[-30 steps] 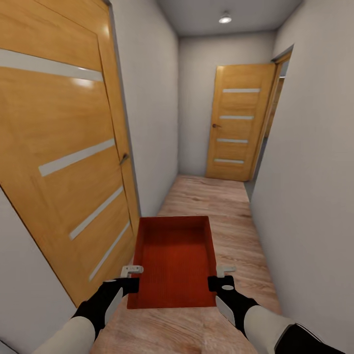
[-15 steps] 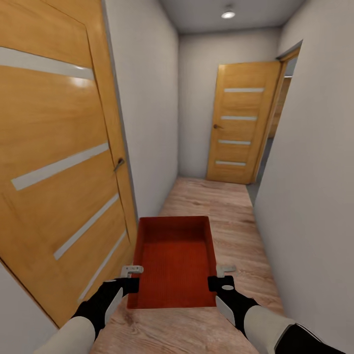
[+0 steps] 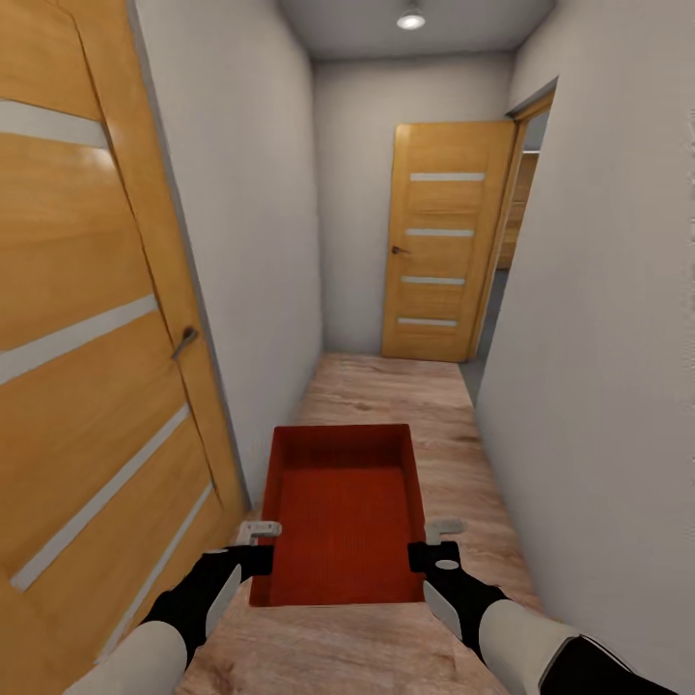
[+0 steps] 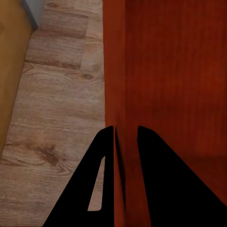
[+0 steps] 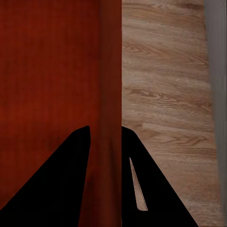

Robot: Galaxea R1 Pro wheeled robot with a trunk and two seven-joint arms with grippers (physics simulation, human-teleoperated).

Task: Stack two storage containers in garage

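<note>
A rectangular orange-red bin (image 3: 343,512) with low, plain walls hangs over wood-plank flooring (image 3: 405,396). The left gripper (image 3: 263,545) pinches its left wall and the right gripper (image 3: 436,543) its right wall. A slatted wooden door (image 3: 439,251) stands open at the far end of the narrow white corridor.

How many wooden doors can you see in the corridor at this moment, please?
2: one door close on the robot's left, and another door open at the corridor's far end. Others may be hidden.

We see two white forearms ending in black wrists. The left claw (image 3: 259,542) and right claw (image 3: 433,542) have black bodies with pale grey finger brackets; up close their fingers (image 4: 163,179) render flat black, wedge-shaped.
</note>
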